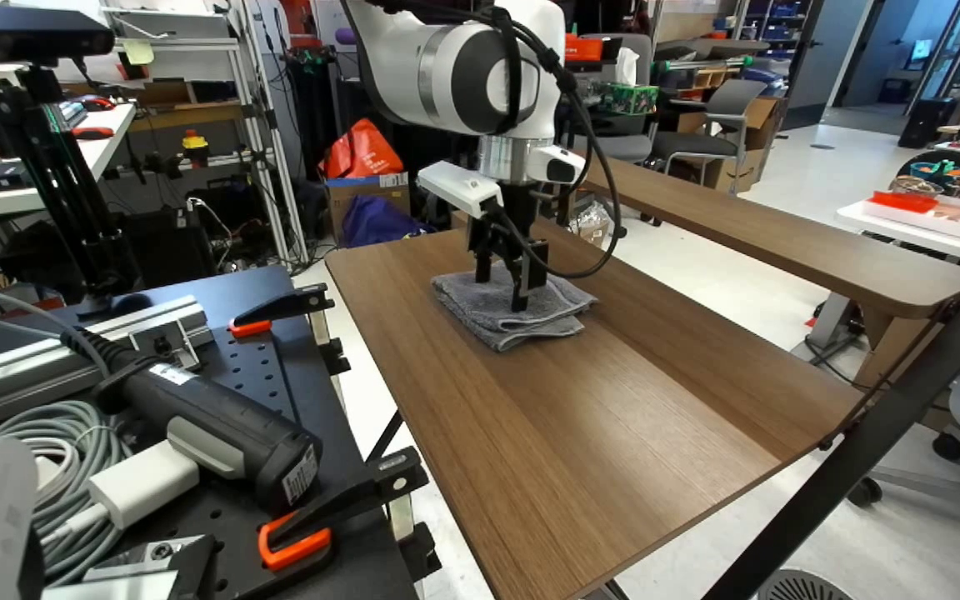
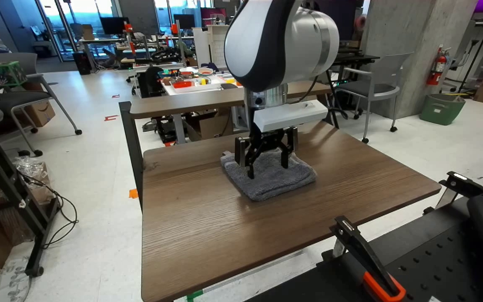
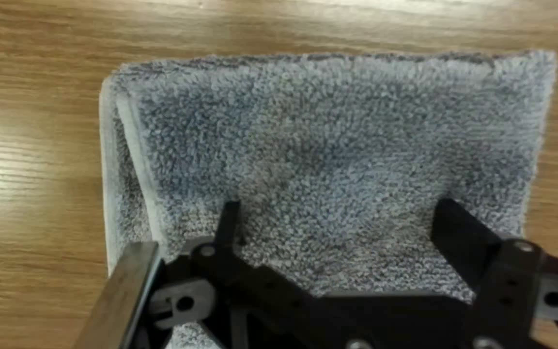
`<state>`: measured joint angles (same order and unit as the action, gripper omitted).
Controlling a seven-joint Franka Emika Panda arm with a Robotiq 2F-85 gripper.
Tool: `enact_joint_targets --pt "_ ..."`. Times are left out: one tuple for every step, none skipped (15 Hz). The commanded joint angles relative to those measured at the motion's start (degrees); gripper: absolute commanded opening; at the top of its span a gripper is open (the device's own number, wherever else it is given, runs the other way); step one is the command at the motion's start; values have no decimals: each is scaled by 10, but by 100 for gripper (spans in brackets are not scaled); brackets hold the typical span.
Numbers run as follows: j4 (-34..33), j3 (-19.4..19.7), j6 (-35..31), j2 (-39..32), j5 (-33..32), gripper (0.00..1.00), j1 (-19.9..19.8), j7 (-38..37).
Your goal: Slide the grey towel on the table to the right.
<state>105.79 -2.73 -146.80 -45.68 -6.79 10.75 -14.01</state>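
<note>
hand (image 2: 268,169) spread wide over the grey towel (image 2: 274,182) (probably in contact) on the brown table (image 2: 212,235)

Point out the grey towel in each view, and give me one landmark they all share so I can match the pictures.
In an exterior view: the grey towel lies near the picture's centre, slightly right.
In an exterior view: the grey towel lies a little right of and below centre.
Wrist view: the grey towel fills most of the middle, running down to the bottom edge.
Shared landmark: the gripper, fingers spread, at the grey towel.
</note>
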Motion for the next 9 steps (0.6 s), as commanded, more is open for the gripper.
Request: enact_joint_targets --pt "-48 19 39 -30 13 100 -3 17" --pt "-52 22 43 -34 14 100 -9 21" --pt "-53 25 45 -34 17 100 -14 22" --pt "-55 28 48 -35 18 100 -17 22" --pt "-50 31 45 -34 22 100 -26 24" --pt "-49 32 44 -34 25 100 -33 26" --pt "-42 33 39 -31 31 100 -44 29" --pt "-38 35 38 -29 37 100 -54 31" --pt "-31 42 32 -27 40 100 -61 27"
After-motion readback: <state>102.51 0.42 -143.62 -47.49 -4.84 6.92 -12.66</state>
